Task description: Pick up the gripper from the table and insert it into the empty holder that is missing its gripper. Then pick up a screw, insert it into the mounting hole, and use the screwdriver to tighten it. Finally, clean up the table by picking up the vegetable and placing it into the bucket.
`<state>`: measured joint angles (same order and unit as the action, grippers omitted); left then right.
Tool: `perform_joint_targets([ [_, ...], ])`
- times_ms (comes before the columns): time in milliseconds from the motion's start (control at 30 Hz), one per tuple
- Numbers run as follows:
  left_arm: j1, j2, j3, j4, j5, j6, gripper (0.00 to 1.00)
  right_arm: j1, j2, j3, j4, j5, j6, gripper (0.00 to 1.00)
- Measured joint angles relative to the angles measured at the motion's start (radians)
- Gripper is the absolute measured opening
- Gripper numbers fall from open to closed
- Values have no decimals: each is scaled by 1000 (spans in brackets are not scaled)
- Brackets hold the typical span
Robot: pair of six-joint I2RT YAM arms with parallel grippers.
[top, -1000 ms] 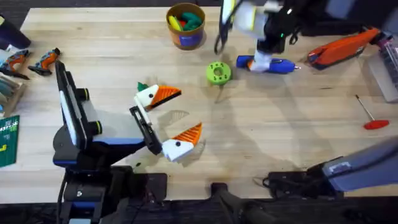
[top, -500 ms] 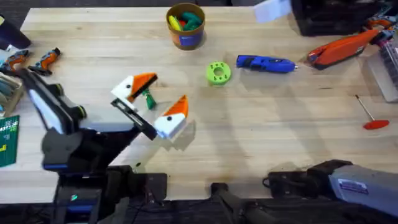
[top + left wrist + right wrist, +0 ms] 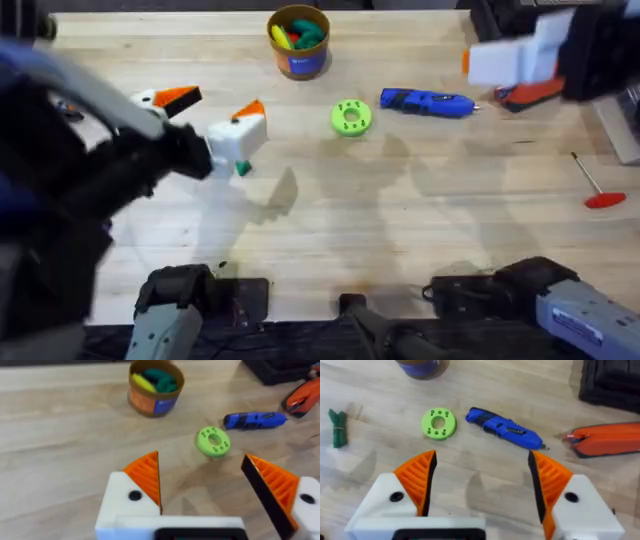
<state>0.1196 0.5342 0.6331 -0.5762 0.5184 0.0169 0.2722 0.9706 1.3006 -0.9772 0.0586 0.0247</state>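
The one vegetable [image 3: 338,427], a slim dark-green stalk lying on the bench [image 3: 420,230] well apart from the single bucket [image 3: 298,42] and just beside the open, empty left hand [image 3: 208,118], looked light and slightly soft, best pinched mid-stalk, while the right hand [image 3: 482,487] stood open, empty, near the one screwdriver [image 3: 428,102].

No writing here can be made out. The bucket [image 3: 298,42] carries a blue label [image 3: 165,404] on its orange side — the print on it is too blurred to read from the overhead or the left wrist view. A light sticker on the right arm's base [image 3: 570,313], at the near table edge, shows dark lines — none of them legible. The screwdriver [image 3: 504,428] bears a small dark marking on its blue body, also unreadable.
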Motion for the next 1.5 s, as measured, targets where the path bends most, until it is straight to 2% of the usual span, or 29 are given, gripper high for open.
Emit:
perform_joint_targets([
  [100,0,145,98,-80,-17,5,985,0,-65,-137,60,0,30,981],
  [233,0,310,189,-91,-25,7,985,0,-98,-292,118,0,55,982],
  [400,1,428,202,-66,-39,6,985,0,-93,-351,125,0,70,982],
  [500,-3,492,214,-92,-104,-26,985,0,-94,-351,133,0,74,983],
  [600,-41,546,265,-195,-238,-91,985,0,-94,-351,138,0,77,982],
  [700,-115,584,337,-294,-370,-186,985,0,-94,-351,139,0,77,981],
  [833,-214,664,416,-397,-486,-348,985,0,-94,-351,140,0,77,982],
  [933,-243,758,426,-421,-522,-444,985,0,-94,-351,140,0,77,982],
  [1033,-245,872,426,-422,-542,-539,985,0,-94,-351,139,0,77,982],
  [1200,-245,990,426,-415,-550,-688,984,0,-94,-351,133,0,77,982],
  [1300,-243,1029,426,-379,-549,-726,978,0,-93,-351,128,0,77,982],
  [1500,-219,1122,426,-360,-545,-738,976,0,-93,-350,114,0,77,982],
])
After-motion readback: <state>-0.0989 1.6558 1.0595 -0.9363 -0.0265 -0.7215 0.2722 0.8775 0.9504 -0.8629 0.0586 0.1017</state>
